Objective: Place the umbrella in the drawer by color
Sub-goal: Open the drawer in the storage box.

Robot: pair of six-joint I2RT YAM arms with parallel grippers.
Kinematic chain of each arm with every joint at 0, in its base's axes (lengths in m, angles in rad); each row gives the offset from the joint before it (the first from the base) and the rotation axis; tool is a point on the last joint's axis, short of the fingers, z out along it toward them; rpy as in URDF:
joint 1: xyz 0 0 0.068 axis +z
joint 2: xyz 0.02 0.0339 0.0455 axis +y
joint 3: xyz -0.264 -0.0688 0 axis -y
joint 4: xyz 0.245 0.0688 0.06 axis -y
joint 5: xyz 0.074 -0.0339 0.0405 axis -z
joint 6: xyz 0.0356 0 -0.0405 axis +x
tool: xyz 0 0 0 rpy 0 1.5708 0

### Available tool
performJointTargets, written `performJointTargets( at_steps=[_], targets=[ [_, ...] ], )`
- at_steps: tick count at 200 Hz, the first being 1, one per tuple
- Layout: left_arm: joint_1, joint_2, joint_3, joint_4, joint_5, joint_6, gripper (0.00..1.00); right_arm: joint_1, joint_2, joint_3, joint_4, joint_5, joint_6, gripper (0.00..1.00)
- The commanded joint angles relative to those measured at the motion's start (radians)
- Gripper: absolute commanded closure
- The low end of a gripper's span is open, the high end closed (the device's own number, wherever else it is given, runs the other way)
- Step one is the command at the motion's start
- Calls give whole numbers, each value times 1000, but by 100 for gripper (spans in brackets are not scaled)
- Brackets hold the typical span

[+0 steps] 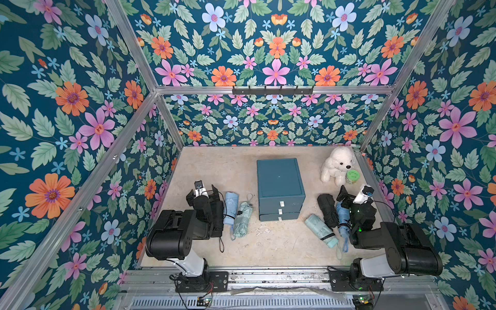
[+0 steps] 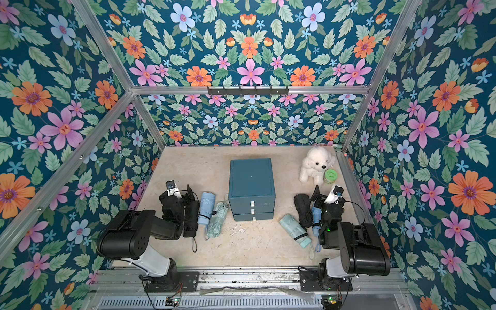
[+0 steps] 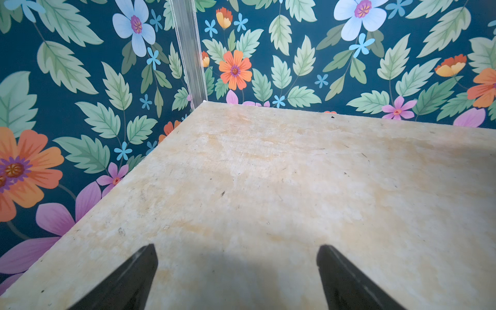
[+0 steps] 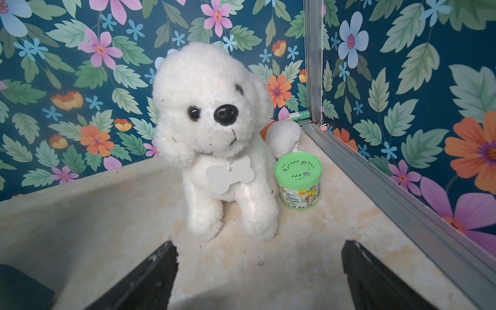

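Flat on the table [image 1: 268,247], flanking the blue drawer unit [image 1: 279,185]: left trio of umbrellas [image 1: 231,208] (black, pale blue, mint), right trio of umbrellas [image 1: 320,230], mint, black, blue. Left gripper [image 3: 236,268] and right gripper [image 4: 259,268] spread wide, holding nothing; plush dog [image 4: 214,134] just ahead of the right.

Beige tabletop [image 1: 268,247]. Centre: blue drawer cabinet [image 1: 279,178]. Far right corner: plush dog [image 1: 339,163], green-lidded jar [image 1: 352,177] just beside it. Left side: black umbrella [image 2: 191,222], pale-blue umbrella [image 1: 231,208], mint umbrella [image 1: 243,218], side by side. Right side: second black umbrella [image 1: 328,209], blue umbrella [image 1: 342,214], second mint umbrella [image 1: 320,230], clustered.
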Motion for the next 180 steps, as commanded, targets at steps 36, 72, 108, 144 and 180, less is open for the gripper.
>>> performJointTargets(
  at_steps=[36,72,108,144,180],
  targets=[
    [2,-1,4,12,3,3,0,0,0,1,20,-1,-12,1],
    [-9,-202,76,-261,-91,-8,1,49,-135,59,-190,180,-10,1],
    [-16,-586,356,-996,-329,-461,1,97,-535,394,-999,209,377,1],
    [-86,-726,471,-1323,19,-554,20,30,-770,271,-1223,-11,787,1],
    [-390,-824,466,-1516,12,-603,23,467,-648,611,-1944,508,925,1]
  ],
)
